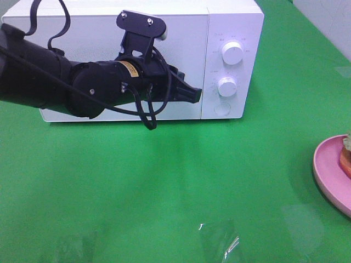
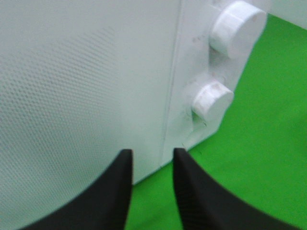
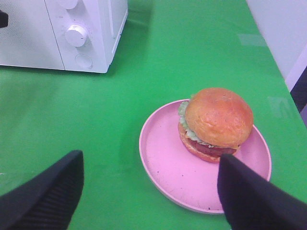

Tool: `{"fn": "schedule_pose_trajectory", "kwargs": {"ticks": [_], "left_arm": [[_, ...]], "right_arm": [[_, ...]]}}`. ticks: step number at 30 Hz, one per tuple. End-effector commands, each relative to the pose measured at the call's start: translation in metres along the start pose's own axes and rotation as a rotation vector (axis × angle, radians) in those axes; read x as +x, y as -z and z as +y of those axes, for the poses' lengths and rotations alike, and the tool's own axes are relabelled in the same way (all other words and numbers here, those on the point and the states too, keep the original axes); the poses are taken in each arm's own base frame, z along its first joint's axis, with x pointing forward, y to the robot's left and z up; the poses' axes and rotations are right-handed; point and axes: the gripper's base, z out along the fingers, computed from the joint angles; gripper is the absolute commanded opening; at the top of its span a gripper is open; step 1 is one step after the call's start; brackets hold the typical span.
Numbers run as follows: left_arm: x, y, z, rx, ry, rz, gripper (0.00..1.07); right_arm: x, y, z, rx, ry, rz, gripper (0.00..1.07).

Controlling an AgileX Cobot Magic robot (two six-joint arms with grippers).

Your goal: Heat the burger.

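The burger, with a golden bun and a green lettuce edge, sits on a round pink plate. In the high view only a sliver of it shows at the right edge, on the plate. My right gripper hovers over the near side of the plate, open wide, with nothing between its fingers. The white microwave stands at the back with its door shut. My left gripper is at the door's right edge beside the control panel. Its black fingers stand slightly apart and hold nothing.
Two white knobs and a round button sit on the microwave's panel. Green cloth covers the table between microwave and plate. The left arm stretches across the microwave's front.
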Motion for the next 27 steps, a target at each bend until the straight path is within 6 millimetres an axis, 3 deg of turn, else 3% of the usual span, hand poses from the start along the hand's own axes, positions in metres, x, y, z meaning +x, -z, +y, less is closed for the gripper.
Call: {"fn": "schedule_pose_trajectory", "kwargs": {"ticks": [1, 2, 3, 4, 15, 22, 27], "left_arm": [[0.0, 0.01, -0.005, 0.018, -0.001, 0.029, 0.62], [0.001, 0.013, -0.005, 0.021, 0.0, 0.045, 0.78], [0.001, 0.013, -0.005, 0.021, 0.0, 0.045, 0.78], [0.003, 0.018, -0.006, 0.033, 0.003, 0.108, 1.01], [-0.001, 0.058, -0.013, 0.112, 0.003, 0.397, 1.0], [-0.006, 0.096, -0.015, 0.165, -0.033, 0.594, 1.0], [-0.01, 0.117, 0.003, 0.125, 0.028, 0.69, 1.0]], "right_arm": [[0.001, 0.004, 0.0, 0.006, -0.007, -0.036, 0.73], [0.001, 0.004, 0.0, 0.005, -0.007, -0.036, 0.73], [0.001, 0.004, 0.0, 0.005, -0.007, -0.036, 0.73], [0.001, 0.004, 0.0, 0.005, -0.007, -0.036, 0.73], [0.001, 0.004, 0.0, 0.005, -0.007, -0.036, 0.73], [0.001, 0.004, 0.0, 0.005, -0.007, -0.036, 0.73], [0.001, 0.004, 0.0, 0.005, -0.007, -0.036, 0.73]]}}
